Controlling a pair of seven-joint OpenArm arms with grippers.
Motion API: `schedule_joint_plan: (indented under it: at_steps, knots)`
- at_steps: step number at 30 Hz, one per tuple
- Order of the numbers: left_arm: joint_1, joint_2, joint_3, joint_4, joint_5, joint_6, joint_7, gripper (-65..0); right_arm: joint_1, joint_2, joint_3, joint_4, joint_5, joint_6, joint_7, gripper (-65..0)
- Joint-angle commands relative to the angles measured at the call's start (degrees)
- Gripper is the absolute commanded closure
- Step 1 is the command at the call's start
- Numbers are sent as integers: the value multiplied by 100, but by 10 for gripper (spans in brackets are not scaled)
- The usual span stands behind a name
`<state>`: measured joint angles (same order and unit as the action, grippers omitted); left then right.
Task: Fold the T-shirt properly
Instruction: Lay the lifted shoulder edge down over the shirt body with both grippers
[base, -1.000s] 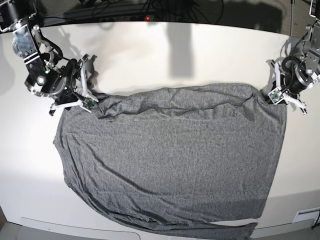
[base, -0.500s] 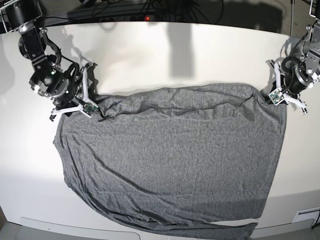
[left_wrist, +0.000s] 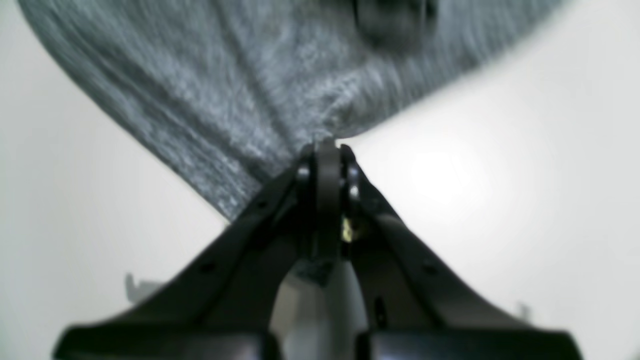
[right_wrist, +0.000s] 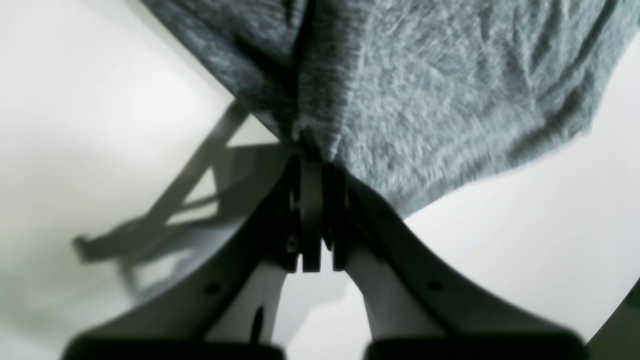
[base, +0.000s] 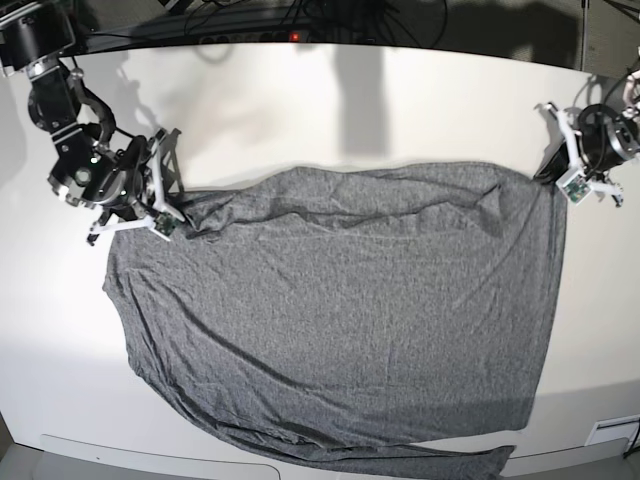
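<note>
T-shirt (base: 340, 320): thin, limp knit, light, grab corners | L gripper (left_wrist: 325, 145) & R gripper (right_wrist: 312, 150): jaws pinching far corners | desk (base: 300, 110)

no readable text, labels, brands or numbers anywhere

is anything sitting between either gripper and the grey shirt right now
Nothing visible does. The left gripper and right gripper are each shut directly on an edge of the heather-grey knit T-shirt, spread on the white table.
</note>
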<state>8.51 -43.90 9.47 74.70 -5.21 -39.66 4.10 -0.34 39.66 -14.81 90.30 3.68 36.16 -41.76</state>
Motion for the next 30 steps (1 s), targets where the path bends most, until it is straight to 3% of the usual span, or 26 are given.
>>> schedule_joint_plan:
  at_steps: [1, 5, 9, 15, 18, 23, 30]
  knots:
    - [-4, -247, -52, 205, -245, -2, -61, 0, 79, 192, 57, 197, 181, -42, -20, 0]
    - [26, -575, -55, 686, -605, 4, 214, 0, 79, 367, 142, 361, 446, -37, -114, 0]
    - [-98, -544, -197, 831, -793, 146, 214, 0, 136, 365, 186, 354, 426, -37, -111, 0]
    - [-267, -535, -387, 828, -837, 780, 389, 0, 592, 326, 210, 83, 404, -39, 118, 0]
    - [-291, -520, -387, 828, -833, 960, 361, 0, 931, 101, 210, -297, 404, -39, 334, 0]
    - [-317, -317, -387, 765, -531, 1637, 245, 0, 1565, -413, 210, -1263, 380, -31, 763, 0]
    - [-1143, 369, -380, -57, -511, 1622, 20, 0, 2271, -846, 205, -2035, 208, -15, 787, 0]
